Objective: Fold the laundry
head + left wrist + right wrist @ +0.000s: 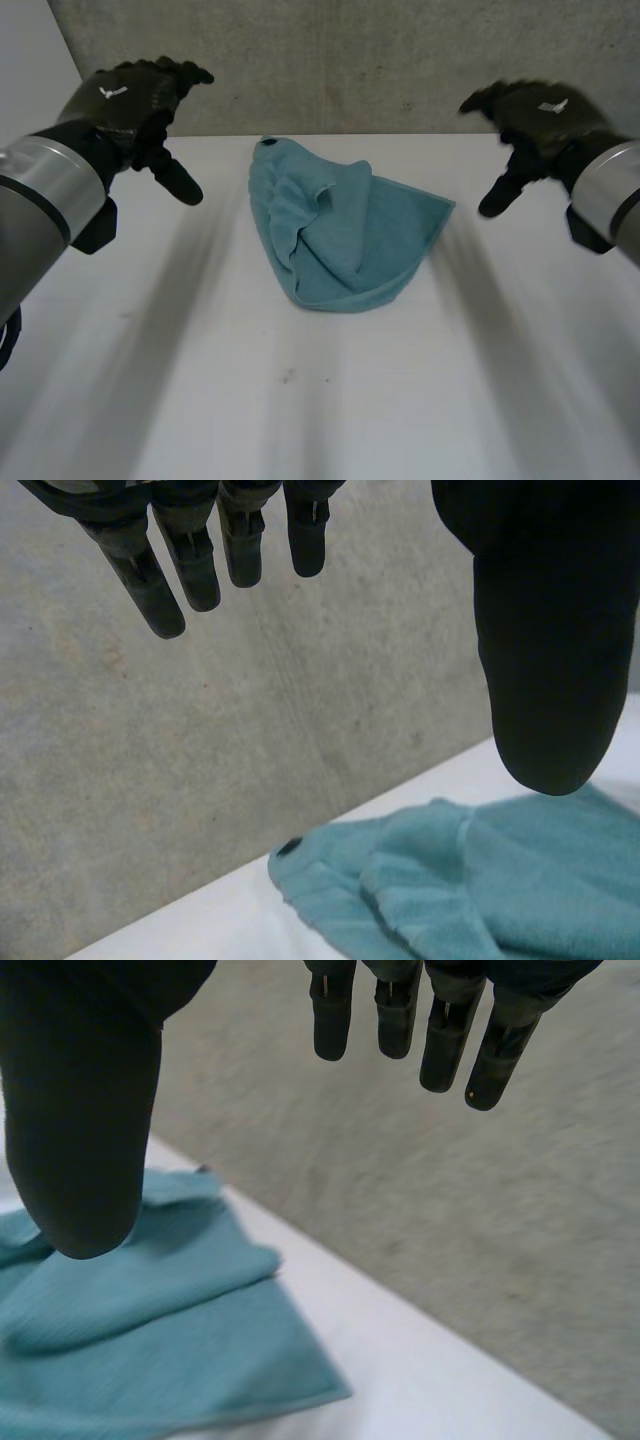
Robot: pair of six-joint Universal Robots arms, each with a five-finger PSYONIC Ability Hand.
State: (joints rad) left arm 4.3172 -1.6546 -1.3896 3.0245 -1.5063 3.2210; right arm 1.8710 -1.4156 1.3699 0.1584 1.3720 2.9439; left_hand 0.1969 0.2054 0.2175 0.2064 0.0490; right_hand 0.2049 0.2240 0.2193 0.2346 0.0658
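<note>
Item one, the teal towel (340, 240): we record it lying crumpled in a loose, roughly triangular heap on the white surface (300, 400), toward the far edge and midway between the two arms. Its upper layers are bunched and partly turned over one another, and a hemmed edge runs along its right side. At its far corner we note a small dark loop (268, 143), close to the grey concrete wall (350, 60) behind the surface. Item two, the left robot hand (140, 105): we find it to the left of the towel and well apart from it. Its fingers (190, 560) are straight and spread, the thumb (545, 660) is set wide from them, and it holds nothing. In its wrist view the towel's looped corner lies beyond the thumb. Item three, the right robot hand (535, 120): we find it to the right of the towel, likewise apart from the cloth. Its fingers (440, 1030) are extended, the thumb (85, 1130) stands well away from them, and it grasps nothing. In its wrist view the towel's hemmed edge lies beyond the thumb.
</note>
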